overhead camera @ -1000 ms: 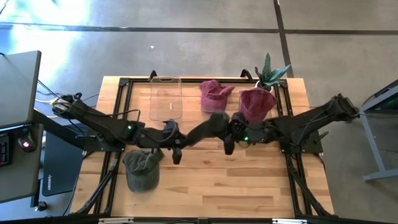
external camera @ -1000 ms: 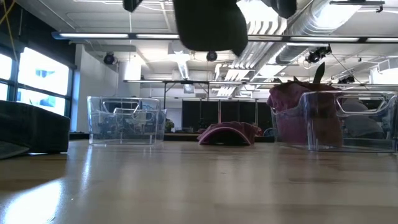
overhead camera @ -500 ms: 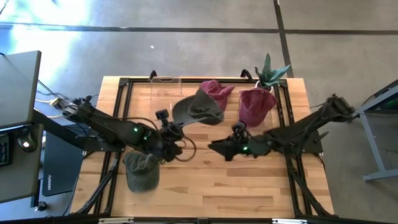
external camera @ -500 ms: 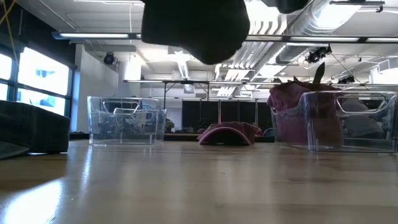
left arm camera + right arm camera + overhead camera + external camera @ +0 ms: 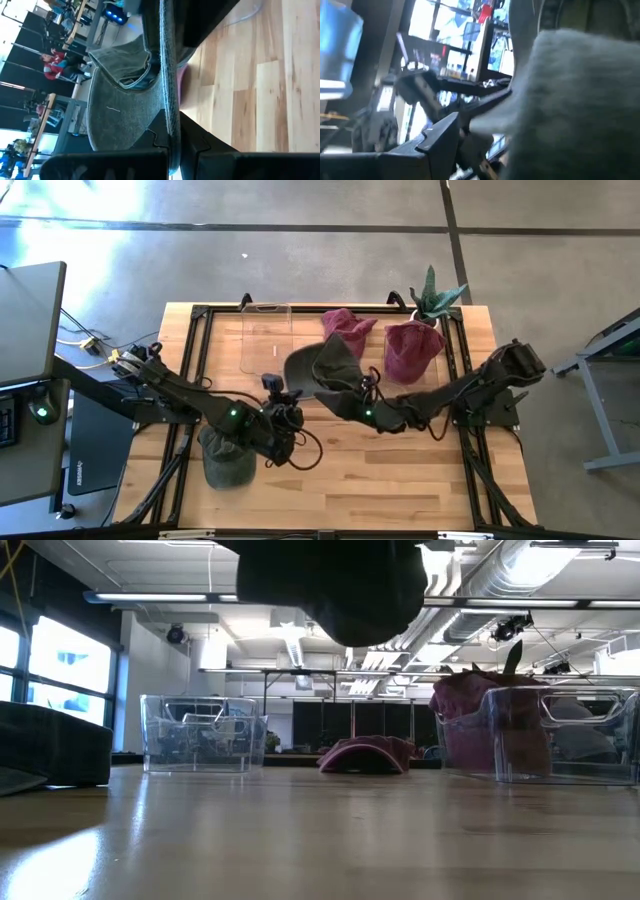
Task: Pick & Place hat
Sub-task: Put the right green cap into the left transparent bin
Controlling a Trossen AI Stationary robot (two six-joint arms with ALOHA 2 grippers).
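Note:
A grey hat [image 5: 318, 363] hangs in the air over the table's middle; in the low view it [image 5: 330, 585] sits high above the wood. My left gripper [image 5: 285, 402] is just left of it and shut on its brim. My right gripper [image 5: 342, 402] is close under the hat's right side, and the right part of the right wrist view is filled by grey cloth [image 5: 570, 100]. A second grey hat [image 5: 226, 458] lies on the table's near left. A maroon hat [image 5: 345, 328] rests brim-down near the far edge. My left gripper holds the grey hat by its brim's edge [image 5: 167, 125], pinched between the two fingers [image 5: 200, 145]. The brim runs edge-on out from between them. The hat is lifted clear of the table, its crown [image 5: 125, 110] spread to one side of the brim.
An empty clear bin [image 5: 266, 340] stands at the far edge, left of centre. Another clear bin on the far right holds a maroon hat [image 5: 410, 348], with a potted plant [image 5: 435, 295] behind it. Bare wood lies along the near edge [image 5: 380, 480].
The grey hat swung from a narrow hanging shape between the arms toward the far left and spread out wide, staying clear of the table. My left gripper turned and moved slightly toward the far edge. My right gripper drew back toward the near edge, then came left under the hat.

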